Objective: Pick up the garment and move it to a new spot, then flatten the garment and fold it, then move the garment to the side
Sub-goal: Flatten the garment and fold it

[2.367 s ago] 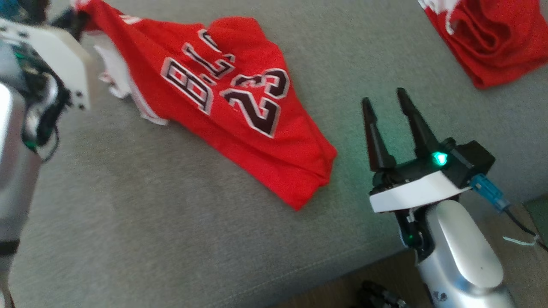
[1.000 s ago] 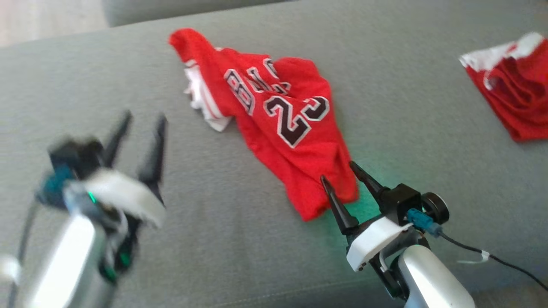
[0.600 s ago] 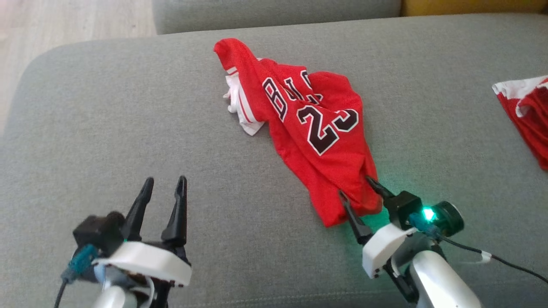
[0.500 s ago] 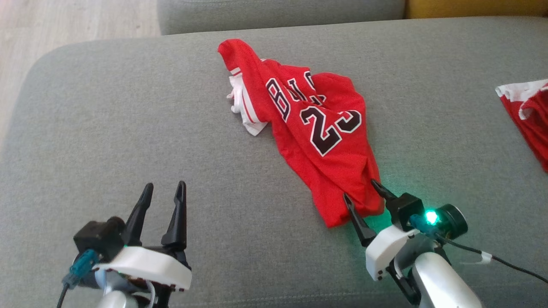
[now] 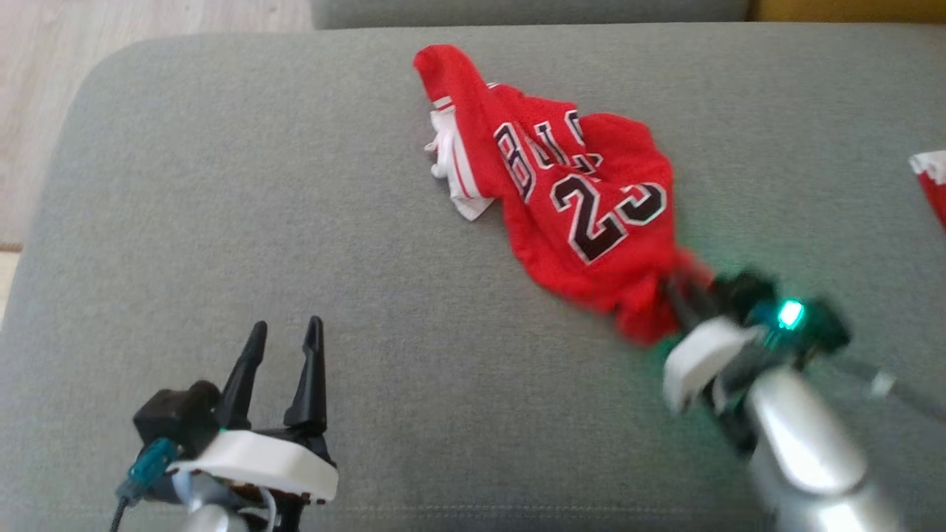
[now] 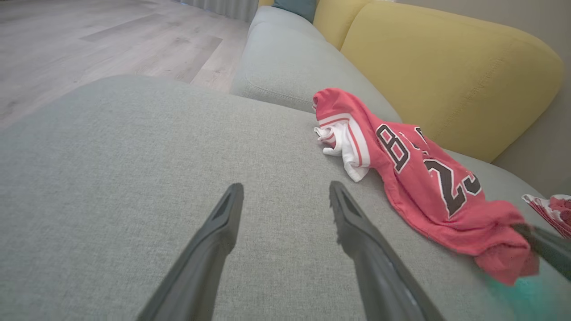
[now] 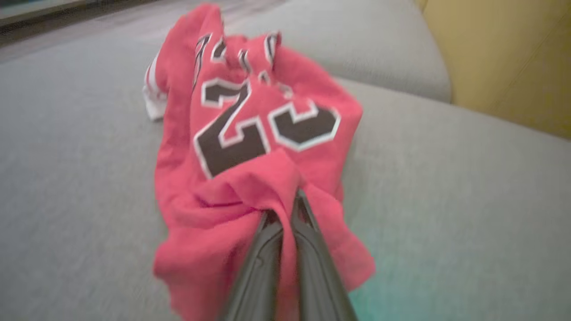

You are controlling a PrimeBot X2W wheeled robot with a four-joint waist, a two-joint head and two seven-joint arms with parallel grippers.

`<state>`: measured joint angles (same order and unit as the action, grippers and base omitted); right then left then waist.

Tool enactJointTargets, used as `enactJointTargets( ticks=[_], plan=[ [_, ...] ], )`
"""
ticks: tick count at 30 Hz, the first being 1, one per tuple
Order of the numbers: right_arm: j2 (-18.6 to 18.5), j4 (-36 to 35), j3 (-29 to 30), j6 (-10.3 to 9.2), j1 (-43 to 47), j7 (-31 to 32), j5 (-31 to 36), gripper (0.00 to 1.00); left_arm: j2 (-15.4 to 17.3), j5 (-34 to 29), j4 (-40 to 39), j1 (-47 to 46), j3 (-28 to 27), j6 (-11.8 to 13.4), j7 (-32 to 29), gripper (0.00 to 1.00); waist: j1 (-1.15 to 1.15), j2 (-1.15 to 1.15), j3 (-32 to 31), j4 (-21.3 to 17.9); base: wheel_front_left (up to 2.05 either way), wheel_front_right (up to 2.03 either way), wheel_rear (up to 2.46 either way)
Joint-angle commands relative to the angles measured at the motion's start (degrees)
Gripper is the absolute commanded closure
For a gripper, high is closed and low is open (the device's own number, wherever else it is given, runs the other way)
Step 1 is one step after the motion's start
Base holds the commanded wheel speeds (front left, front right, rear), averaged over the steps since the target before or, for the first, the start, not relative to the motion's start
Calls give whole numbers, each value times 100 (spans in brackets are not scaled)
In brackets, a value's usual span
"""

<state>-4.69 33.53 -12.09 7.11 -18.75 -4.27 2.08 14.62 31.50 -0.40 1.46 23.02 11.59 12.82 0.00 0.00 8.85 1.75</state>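
Right claw [image 7: 285, 206] is pinched all the way shut, and it has a bunch of the red mesh basketball jersey with the black-and-white 23 [image 5: 584, 214] caught between its fingers: the near hem end, right at the tips. The rest of the jersey lies ahead of that claw, crumpled across the grey fabric sofa cushion [image 5: 222, 236], with the white-trimmed end farthest out. Left claw [image 5: 287, 326] sits wide open with nothing in it, well apart from the cloth, which is ahead and off to its right (the head picture is smeared around the right arm, so I'm trusting the wrist camera for the grip).

My worry is that wad. It looks like several layers, so a lift could bring the jersey up twisted and make flattening harder. The bite also looks shallow, and slick mesh could slide out under its own weight on a quick swing. And a second red garment [image 5: 933, 181] lies off to the right claw's right. Carry that way and the two could tangle.
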Motion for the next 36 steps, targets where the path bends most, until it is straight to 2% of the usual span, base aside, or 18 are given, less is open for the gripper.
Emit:
enactJointTargets(
  ticks=[1, 6, 12, 19, 20, 21, 22, 23, 28, 32, 35, 36],
  plan=[
    [-156, -272, -29, 37, -394, 21, -46, 100, 4, -7, -135, -252, -212, -12, 78, 0, 0, 0, 66, 88, 0, 0, 0],
    [-765, -324, -112, 37, -1046, 573, -114, 100, -120, -32, -12, -363, -131, -98, 125, 0, 0, 0, 209, 312, 0, 0, 0],
    [-1524, 346, -194, 37, -1734, 993, -240, 100, -231, -86, 159, -544, -40, -213, 160, 0, 0, 0, 421, 601, 0, 0, 0],
    [-1844, 1240, -15, 37, -2222, 872, -181, 100, -277, -134, 298, -666, -68, -277, 188, 0, 0, 0, 576, 717, 0, 0, 0],
    [-1850, 1336, 17, 37, -2261, 827, -160, 73, -283, -140, 315, -673, -73, -282, 191, 0, 0, 0, 579, 709, 0, 0, 0],
    [-1852, 1421, 59, 37, -2291, 782, -138, 53, -289, -146, 332, -678, -78, -286, 193, 0, 0, 0, 576, 694, 0, 0, 0],
    [-1854, 1495, 93, 37, -2313, 725, -113, 19, -293, -152, 346, -679, -84, -288, 195, 0, 0, 0, 570, 669, 0, 0, 0],
    [-1854, 1554, 120, 37, -2330, 655, -87, 0, -295, -156, 358, -680, -90, -294, 197, 0, 0, 0, 564, 640, 0, 0, 0],
    [-1701, 1494, 246, 37, -2318, 57, -62, 0, -298, -170, 414, -662, -116, -316, 204, 0, 0, 0, 450, 485, 0, 0, 0],
    [-1334, 1021, 229, 37, -2148, -437, -265, 0, -282, -184, 413, -613, -141, -313, 208, 0, 0, 0, 315, 368, 0, 0, 0],
    [-959, 542, -85, 37, -1892, -577, -545, 0, -255, -193, 380, -566, -166, -300, 209, 0, 0, 0, 243, 310, 0, 0, 0],
    [-959, 542, -85, 37, -1892, -577, -545, 0, -255, -193, 380, -566, -166, -300, 209, 0, 0, 0, 243, 310, 0, 0, 0]
  ],
)
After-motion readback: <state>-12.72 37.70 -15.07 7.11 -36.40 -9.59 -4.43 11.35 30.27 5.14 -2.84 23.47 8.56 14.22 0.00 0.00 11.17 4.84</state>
